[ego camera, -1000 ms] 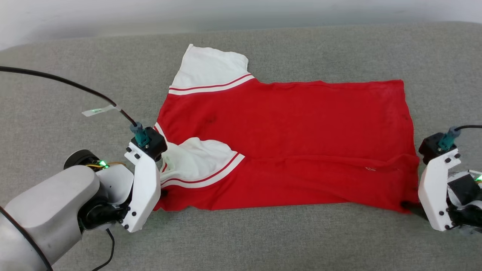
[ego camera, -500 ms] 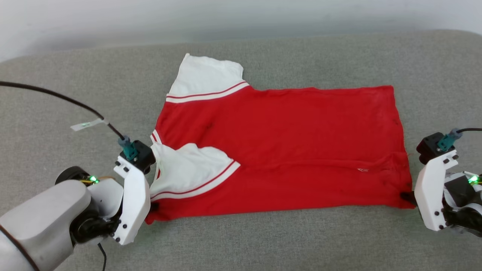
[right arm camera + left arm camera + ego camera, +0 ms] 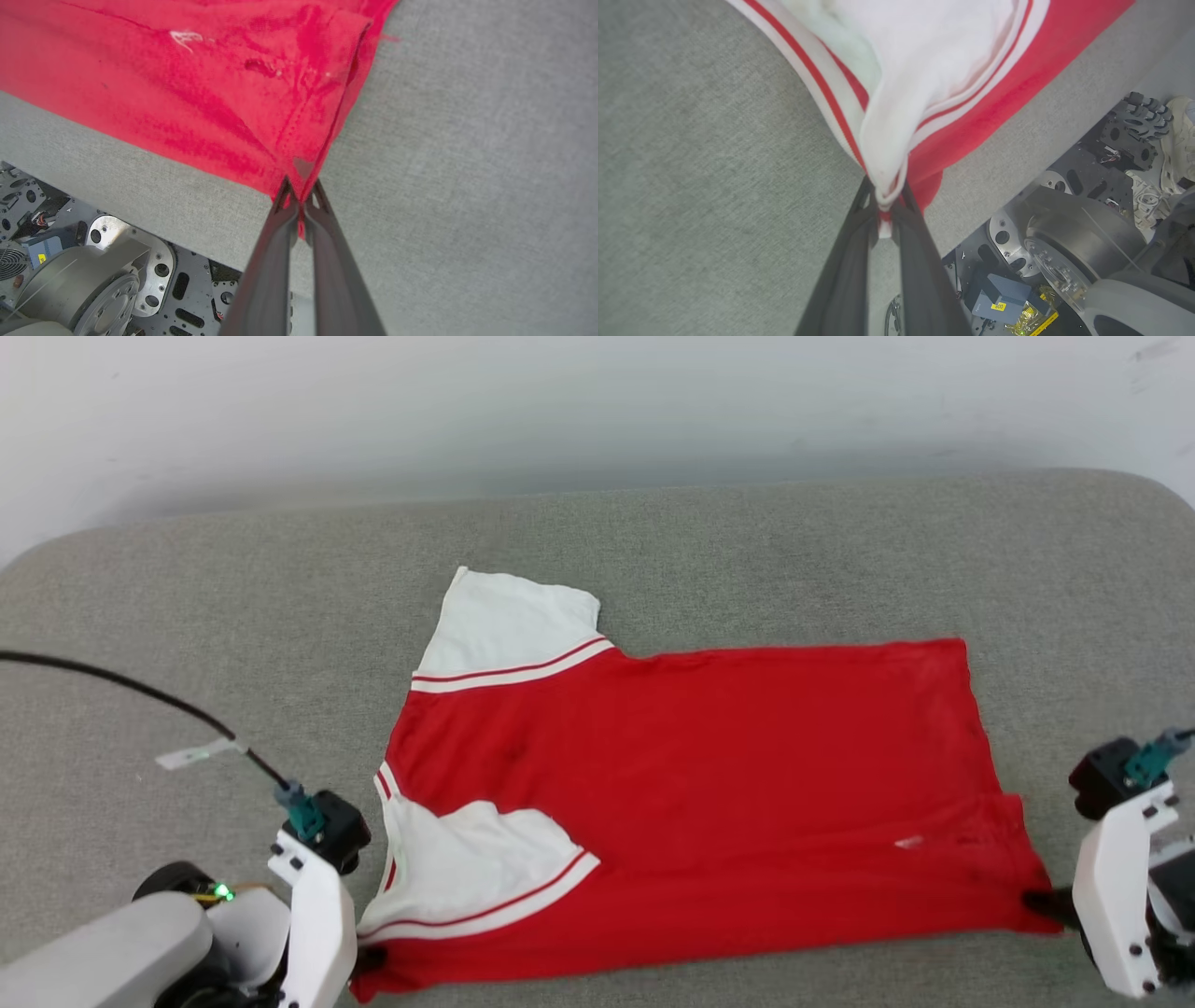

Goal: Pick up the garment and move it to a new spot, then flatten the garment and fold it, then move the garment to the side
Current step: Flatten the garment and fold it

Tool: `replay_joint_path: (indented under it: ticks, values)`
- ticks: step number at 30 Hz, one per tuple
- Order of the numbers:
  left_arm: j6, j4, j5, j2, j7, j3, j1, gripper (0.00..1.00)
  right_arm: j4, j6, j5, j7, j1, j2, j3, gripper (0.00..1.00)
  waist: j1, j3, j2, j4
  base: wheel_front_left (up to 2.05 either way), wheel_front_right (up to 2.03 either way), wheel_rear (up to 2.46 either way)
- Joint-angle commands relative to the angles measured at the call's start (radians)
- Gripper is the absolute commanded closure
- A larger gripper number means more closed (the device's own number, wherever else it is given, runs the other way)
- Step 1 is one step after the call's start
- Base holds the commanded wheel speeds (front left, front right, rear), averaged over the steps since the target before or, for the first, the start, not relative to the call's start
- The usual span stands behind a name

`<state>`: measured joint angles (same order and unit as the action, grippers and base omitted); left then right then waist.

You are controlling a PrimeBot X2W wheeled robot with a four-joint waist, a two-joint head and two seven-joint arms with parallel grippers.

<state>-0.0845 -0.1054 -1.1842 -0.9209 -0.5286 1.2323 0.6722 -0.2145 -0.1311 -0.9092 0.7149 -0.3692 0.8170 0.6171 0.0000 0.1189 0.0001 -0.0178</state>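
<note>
Here, the left gripper [image 3: 888, 205] clamped the red jersey [image 3: 709, 775] by its bunched sleeve corner. The shirt lay stretched between both jaws on the grey cushion [image 3: 747, 551]. The right gripper [image 3: 301, 198] pinched only the hem corner's tip, which could slip out under tension.

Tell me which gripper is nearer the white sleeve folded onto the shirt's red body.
Left. The left gripper pinches the garment at that sleeve edge; the right gripper pinches the opposite hem corner.
</note>
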Motion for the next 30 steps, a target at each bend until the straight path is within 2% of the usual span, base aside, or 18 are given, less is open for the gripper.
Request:
replay_joint_path:
  ticks: [1, 6, 10, 11, 12, 13, 14, 19, 23, 30]
  values:
    - [0.011, 0.006, -0.005, -0.009, 0.003, 0.006, -0.03, 1.0, 0.009, 0.001, -0.008, 0.01, 0.036, 0.009, -0.01, 1.0, 0.0, 0.002, -0.0001, 0.0, 0.0, 0.0, 0.0]
    - [0.025, 0.0, -0.006, -0.001, 0.01, 0.011, -0.06, 1.0, 0.002, 0.001, 0.01, 0.033, 0.095, -0.009, -0.01, 1.0, 0.0, 0.015, -0.0001, 0.001, 0.0, 0.0, 0.0]
    - [0.02, -0.023, 0.008, 0.011, 0.001, 0.015, -0.059, 1.0, -0.024, 0.001, 0.034, 0.037, 0.109, -0.03, -0.005, 0.98, 0.0, 0.025, -0.0001, 0.004, 0.0, 0.0, 0.0]
    - [0.019, -0.029, 0.01, 0.016, 0.009, 0.013, -0.057, 1.0, -0.032, 0.001, 0.038, 0.031, 0.108, -0.037, -0.009, 0.4, 0.0, 0.026, -0.0001, 0.004, 0.0, 0.0, 0.0]
    - [0.019, -0.034, 0.011, 0.019, 0.012, 0.012, -0.056, 0.61, -0.035, 0.001, 0.041, 0.026, 0.107, -0.046, -0.011, 0.0, 0.0, 0.025, -0.0001, 0.005, 0.0, 0.0, 0.0]
    - [0.019, -0.034, 0.011, 0.019, 0.012, 0.012, -0.056, 0.61, -0.035, 0.001, 0.041, 0.026, 0.107, -0.046, -0.011, 0.0, 0.0, 0.025, -0.0001, 0.005, 0.0, 0.0, 0.0]
    - [0.019, -0.039, 0.016, 0.022, 0.018, 0.011, -0.052, 0.0, -0.037, 0.001, 0.045, 0.015, 0.104, -0.053, -0.016, 0.0, 0.0, 0.023, -0.0001, 0.005, 0.0, 0.0, 0.0]
    - [0.024, -0.04, 0.028, 0.003, 0.044, -0.012, -0.019, 0.0, -0.023, 0.001, 0.075, -0.057, 0.081, -0.064, -0.044, 0.0, 0.0, 0.001, -0.0001, 0.001, 0.0, 0.0, 0.0]
    - [0.034, -0.019, 0.041, -0.023, 0.066, -0.049, 0.023, 0.0, 0.01, 0.001, 0.131, -0.171, 0.052, -0.064, -0.068, 0.0, 0.0, -0.016, -0.0001, -0.003, 0.0, 0.0, 0.0]
    - [0.062, -0.033, 0.085, -0.017, 0.149, -0.121, 0.114, 0.0, 0.034, 0.001, 0.239, -0.445, 0.025, -0.163, -0.211, 0.0, 0.0, -0.016, -0.0001, -0.017, 0.0, 0.0, 0.0]
